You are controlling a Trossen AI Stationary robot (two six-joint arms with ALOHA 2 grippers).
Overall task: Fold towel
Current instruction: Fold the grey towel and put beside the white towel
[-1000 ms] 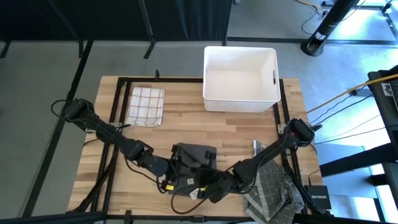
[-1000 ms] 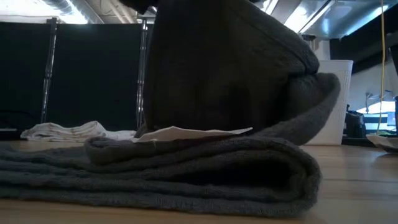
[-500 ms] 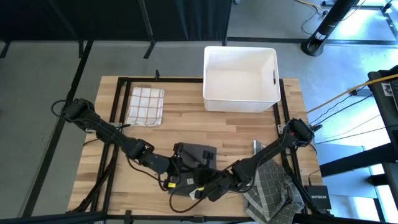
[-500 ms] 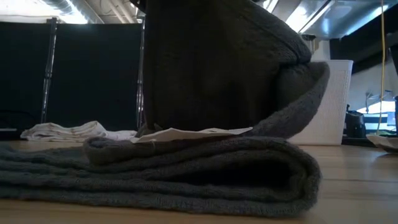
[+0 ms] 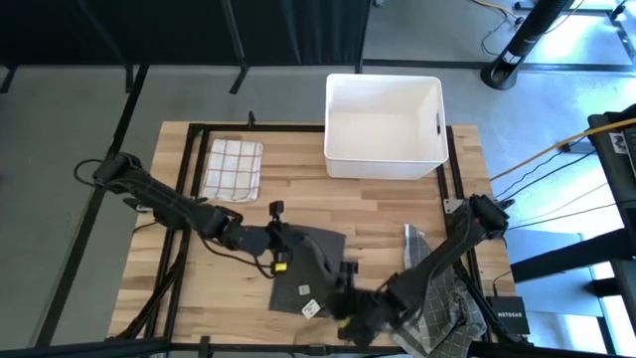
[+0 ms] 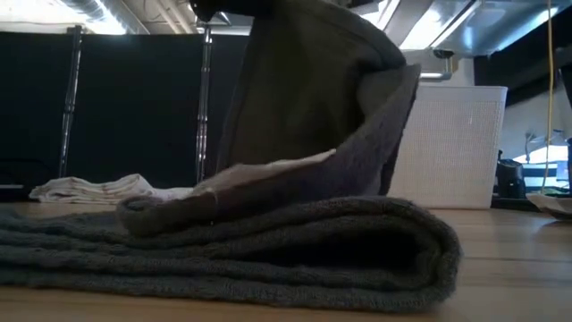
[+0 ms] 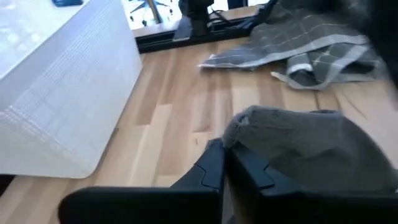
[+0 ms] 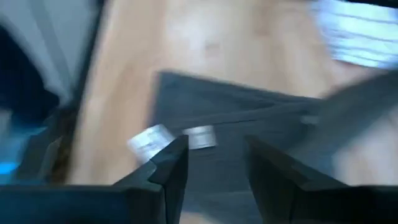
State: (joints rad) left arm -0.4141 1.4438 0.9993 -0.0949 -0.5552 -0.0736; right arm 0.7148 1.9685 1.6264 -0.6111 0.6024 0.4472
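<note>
Now my left gripper (image 7: pixel 229 163) clenched on grey towel (image 5: pixel 310 261) corner, right gripper (image 8: pixel 214 163) released at five o'clock; risk: one-handed fold skews.

Grey towel (image 5: pixel 308 264) near table's (image 5: pixel 378 204) front edge, centre. Checked cloth (image 5: pixel 232 167) at back left. Bin (image 5: pixel 384 124) at back, right of centre. Plaid cloth (image 5: pixel 437 298) at front right corner, right of towel. Left gripper (image 5: pixel 281 244) on towel's left edge; right gripper (image 5: pixel 348 313) at its front right.
</note>
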